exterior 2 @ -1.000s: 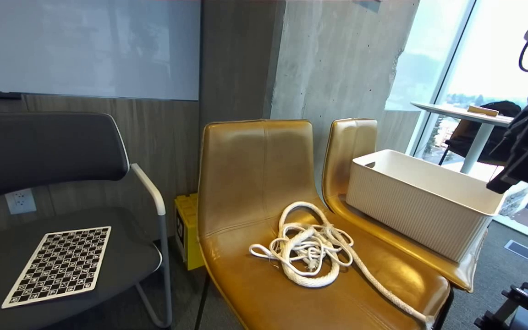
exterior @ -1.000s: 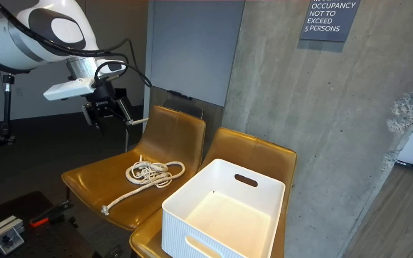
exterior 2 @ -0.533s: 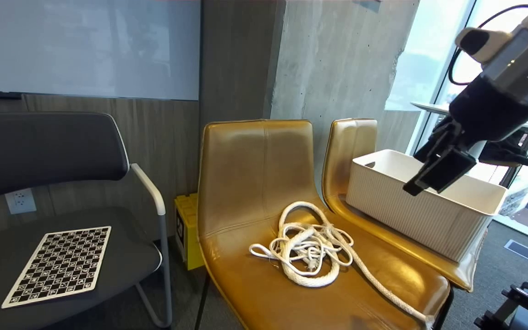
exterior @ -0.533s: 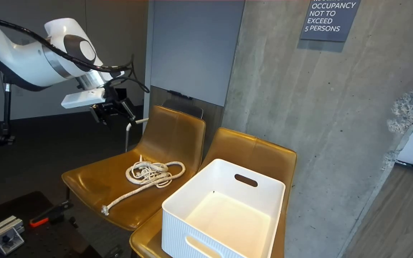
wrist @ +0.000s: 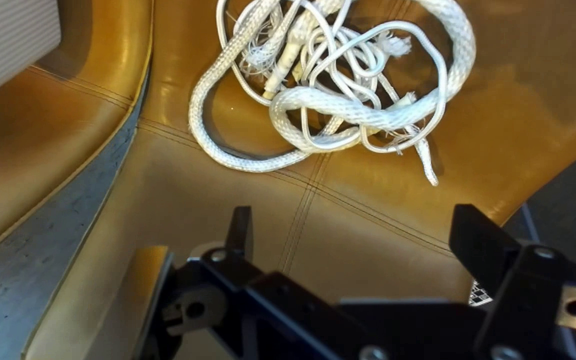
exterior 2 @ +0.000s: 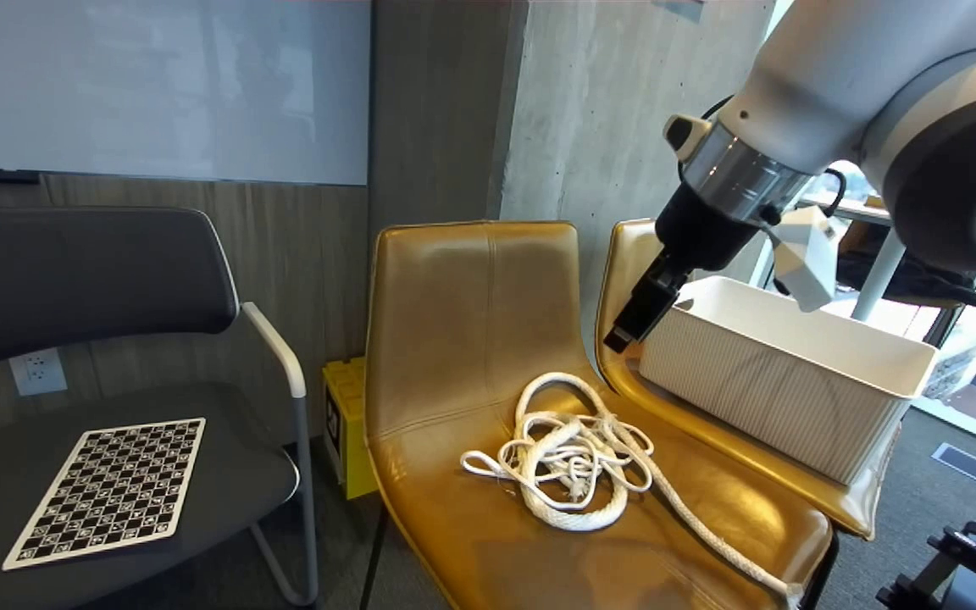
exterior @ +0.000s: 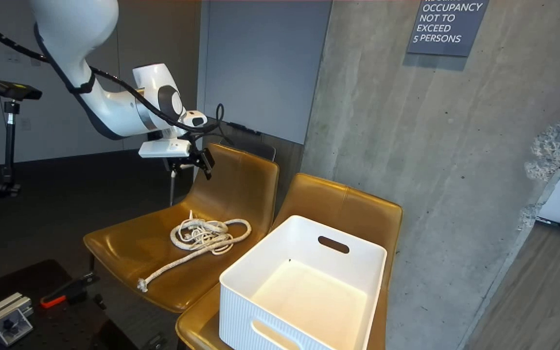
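Above the white rope (wrist: 353, 110), the tool (wrist: 352, 219), jaws apart.

I have the rope (exterior: 207, 236) lying on the first chair (exterior: 236, 189), one end close to the seat's front edge. My gripper (wrist: 351, 222) hangs higher than that seat, apart from the rope; my wrist view puts the rope at the top and the bin (wrist: 8, 37) in the upper left corner. In both exterior views I find the second chair (exterior: 348, 206) right of the first, the bin on its seat, and behind it the wall (exterior: 435, 160); a sign (exterior: 447, 29) sits high on that wall. In an exterior view I get an armchair (exterior 2: 81, 284) left of the first chair, a case (exterior 2: 358, 440) between the two, farther back, a board (exterior 2: 111, 491) on the armchair's seat and a whiteboard (exterior 2: 158, 93) behind.
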Robot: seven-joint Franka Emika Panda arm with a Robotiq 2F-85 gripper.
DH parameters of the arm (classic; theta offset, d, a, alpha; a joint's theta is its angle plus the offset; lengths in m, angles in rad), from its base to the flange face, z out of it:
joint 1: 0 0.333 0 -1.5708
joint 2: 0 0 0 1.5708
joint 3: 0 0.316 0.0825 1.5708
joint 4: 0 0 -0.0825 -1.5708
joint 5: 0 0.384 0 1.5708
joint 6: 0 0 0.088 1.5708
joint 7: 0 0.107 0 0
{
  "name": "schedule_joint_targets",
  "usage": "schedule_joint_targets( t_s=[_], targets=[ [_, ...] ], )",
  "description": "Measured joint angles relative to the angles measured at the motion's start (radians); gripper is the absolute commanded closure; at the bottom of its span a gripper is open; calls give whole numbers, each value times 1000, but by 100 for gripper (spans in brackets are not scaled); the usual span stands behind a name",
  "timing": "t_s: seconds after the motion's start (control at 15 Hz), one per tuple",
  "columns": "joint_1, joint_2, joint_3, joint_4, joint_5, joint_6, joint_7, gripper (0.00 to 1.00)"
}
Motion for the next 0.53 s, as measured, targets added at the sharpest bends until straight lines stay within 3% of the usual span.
schedule_joint_targets(
  t_s=[0.27,0.53],
  targets=[
    [117,180,-111,121,83,0,-115,0],
    [224,239,-271,187,88,-17,-117,0]
  ],
)
